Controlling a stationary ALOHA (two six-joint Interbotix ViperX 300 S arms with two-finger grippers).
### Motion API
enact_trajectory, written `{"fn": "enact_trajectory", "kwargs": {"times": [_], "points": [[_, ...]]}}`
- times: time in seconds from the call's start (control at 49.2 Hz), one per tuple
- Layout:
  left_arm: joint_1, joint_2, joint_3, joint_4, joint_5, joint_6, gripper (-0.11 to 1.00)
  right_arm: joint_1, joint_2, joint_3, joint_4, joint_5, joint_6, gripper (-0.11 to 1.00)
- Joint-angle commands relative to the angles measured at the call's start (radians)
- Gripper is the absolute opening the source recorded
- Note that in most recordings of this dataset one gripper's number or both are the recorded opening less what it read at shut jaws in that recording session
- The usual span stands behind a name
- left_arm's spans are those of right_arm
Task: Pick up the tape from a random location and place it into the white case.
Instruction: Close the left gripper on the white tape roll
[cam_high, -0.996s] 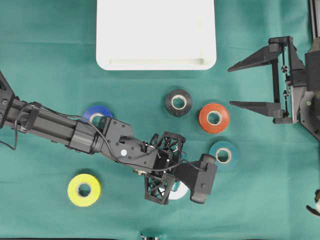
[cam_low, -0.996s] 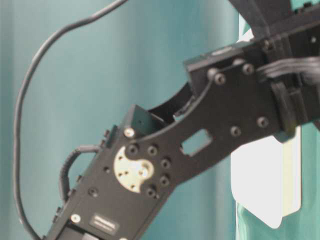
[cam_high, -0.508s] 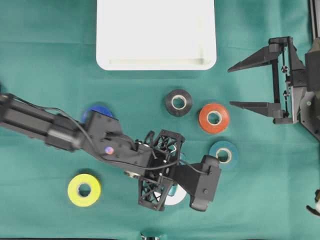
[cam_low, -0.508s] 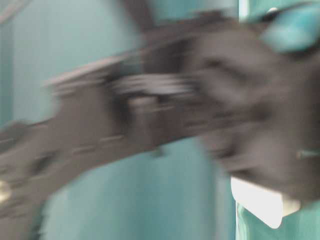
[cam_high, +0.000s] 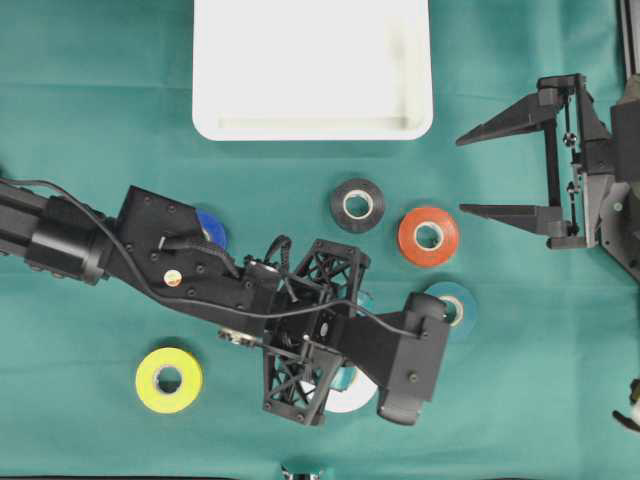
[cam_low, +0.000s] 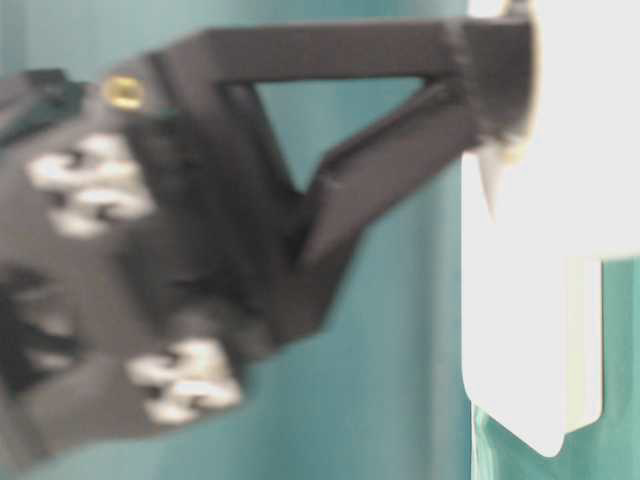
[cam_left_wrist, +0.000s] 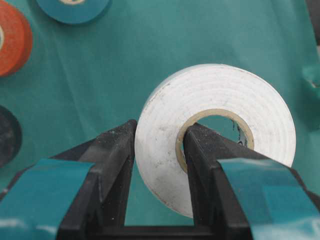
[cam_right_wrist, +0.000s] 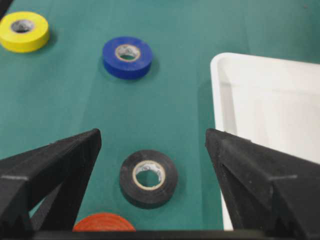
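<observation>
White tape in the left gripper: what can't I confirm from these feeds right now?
- Overhead: white tape mostly hidden under the left gripper.
- Table-level: heavily blurred, tape not identifiable.
- Left wrist: white tape pinched through its core; its lower edge is cut off behind the fingers, so table clearance is unclear.

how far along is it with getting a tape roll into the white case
Done: the left gripper is shut on the white tape roll, one finger outside the roll's wall and one through its core. In hand: the roll is carried above the green cloth, at the near end of the table. Left: carrying it to the white case, which holds nothing yet, and releasing it.
</observation>
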Motion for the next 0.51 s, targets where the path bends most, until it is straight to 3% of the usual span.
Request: {"fn": "enact_trajectory", "kwargs": {"times": [0.0, 0.488], "points": [[-0.003, -0.066, -0.060, 0.006, 0.023, 0.000, 0.26, 0.003, -0.002, -0.029, 0.005, 0.002, 0.003, 0.92], [-0.011, -0.140, -0.179, 0.006, 0.137, -0.005, 0.26, 0.003, -0.002, -0.029, 0.005, 0.005, 0.003, 0.92]]}}
